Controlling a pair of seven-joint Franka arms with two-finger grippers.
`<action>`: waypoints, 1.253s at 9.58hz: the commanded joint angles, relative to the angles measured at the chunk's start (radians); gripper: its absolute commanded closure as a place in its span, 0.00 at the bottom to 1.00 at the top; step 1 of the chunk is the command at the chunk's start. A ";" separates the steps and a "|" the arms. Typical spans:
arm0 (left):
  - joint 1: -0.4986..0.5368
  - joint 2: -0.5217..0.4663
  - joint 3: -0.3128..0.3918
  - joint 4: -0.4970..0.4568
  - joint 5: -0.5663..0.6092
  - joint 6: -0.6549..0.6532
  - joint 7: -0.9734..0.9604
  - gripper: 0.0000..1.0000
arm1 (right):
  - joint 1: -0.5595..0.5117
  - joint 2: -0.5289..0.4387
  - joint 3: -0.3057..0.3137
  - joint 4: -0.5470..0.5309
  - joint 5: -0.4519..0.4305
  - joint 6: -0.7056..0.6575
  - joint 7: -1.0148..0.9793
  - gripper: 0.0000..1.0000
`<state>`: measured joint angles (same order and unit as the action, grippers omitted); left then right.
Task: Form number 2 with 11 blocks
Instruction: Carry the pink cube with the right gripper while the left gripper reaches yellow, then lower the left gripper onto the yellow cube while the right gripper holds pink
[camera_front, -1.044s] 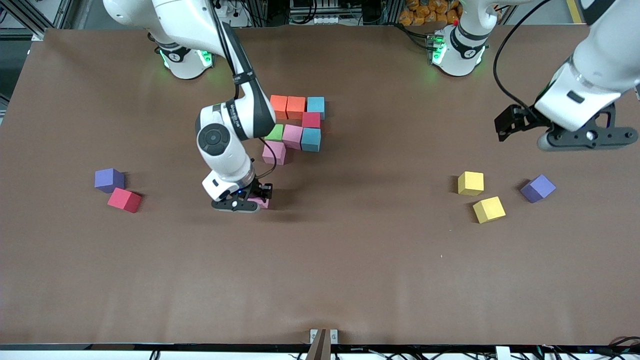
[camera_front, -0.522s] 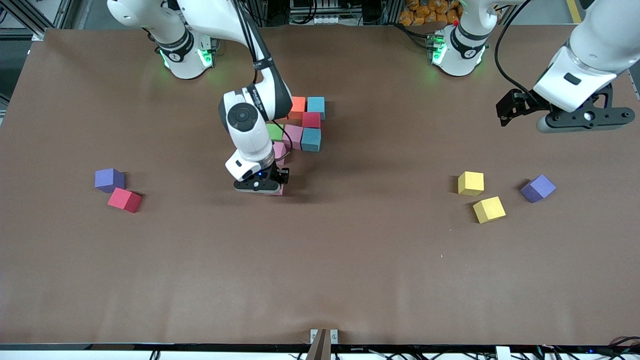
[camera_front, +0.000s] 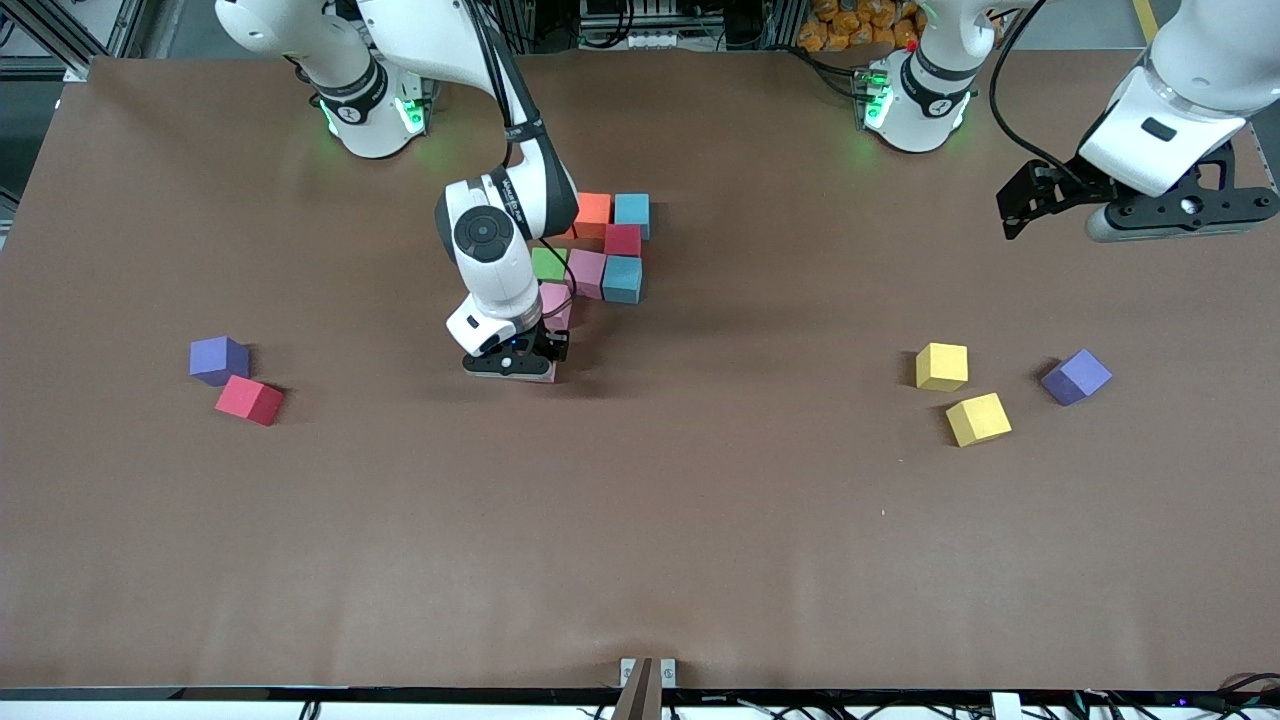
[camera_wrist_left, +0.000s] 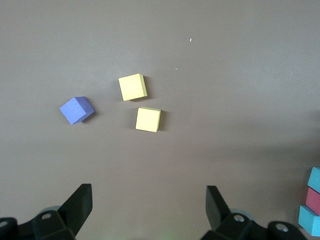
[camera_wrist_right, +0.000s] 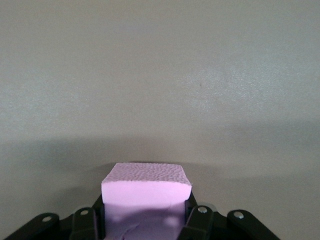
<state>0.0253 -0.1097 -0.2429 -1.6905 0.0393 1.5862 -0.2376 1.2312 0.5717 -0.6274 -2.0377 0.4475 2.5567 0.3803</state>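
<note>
A pink cube (camera_wrist_right: 146, 187) is clamped between the jaws of the right gripper (camera_front: 512, 364), which is set low over the table (camera_front: 640, 520) just on the camera side of the partly built number 2 (camera_front: 596, 248). In the right wrist view the cube is seen pinched on both sides by the fingers (camera_wrist_right: 194, 220). The left gripper (camera_wrist_left: 149, 212) is held high over the left arm's end of the table, jaws spread wide, nothing between them; that arm waits. Below it, two yellow cubes (camera_wrist_left: 132, 87) (camera_wrist_left: 148, 119) and a purple cube (camera_wrist_left: 77, 110) are seen. A red cube (camera_front: 248, 400) and another purple cube (camera_front: 218, 359) are found touching toward the right arm's end.
</note>
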 joint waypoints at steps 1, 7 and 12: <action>0.021 -0.033 -0.013 -0.032 -0.025 0.008 0.021 0.00 | 0.017 -0.041 -0.003 -0.045 -0.003 0.000 -0.014 0.76; 0.022 -0.034 -0.003 -0.078 -0.019 -0.025 0.021 0.00 | 0.034 -0.041 -0.002 -0.062 -0.003 0.002 -0.014 0.76; 0.018 0.053 0.023 -0.112 -0.012 0.021 0.021 0.00 | 0.060 -0.041 -0.002 -0.071 -0.003 0.000 -0.014 0.76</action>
<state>0.0371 -0.0886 -0.2374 -1.7895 0.0390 1.5773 -0.2376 1.2641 0.5716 -0.6221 -2.0669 0.4474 2.5548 0.3737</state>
